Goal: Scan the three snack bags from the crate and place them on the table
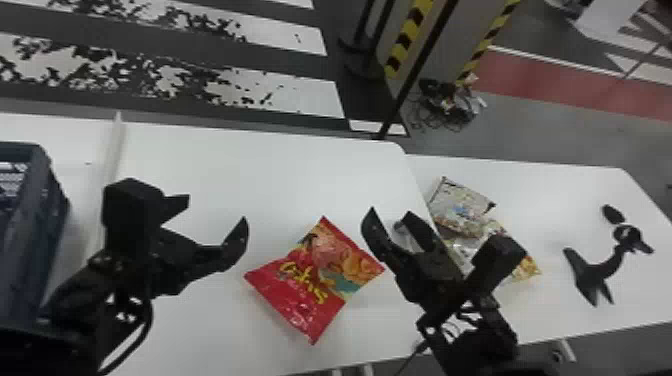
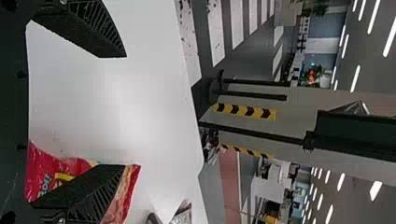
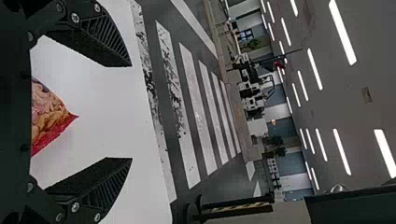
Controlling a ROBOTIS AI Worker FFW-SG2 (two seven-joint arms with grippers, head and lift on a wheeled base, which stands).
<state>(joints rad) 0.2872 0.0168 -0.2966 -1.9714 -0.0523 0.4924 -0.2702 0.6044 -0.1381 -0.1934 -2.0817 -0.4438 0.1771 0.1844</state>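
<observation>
White tables (image 1: 270, 170) are backed by striped floor (image 1: 300, 95); the red bag (image 1: 320, 280) is laid between the left gripper (image 1: 217, 210) and right gripper (image 1: 390, 212), both held with jaws apart; paler bags (image 1: 460, 207) are seen farther right.

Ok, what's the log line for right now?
left tool: open, empty | right tool: open, empty | red bag: on table, between tools | crate: left side
</observation>
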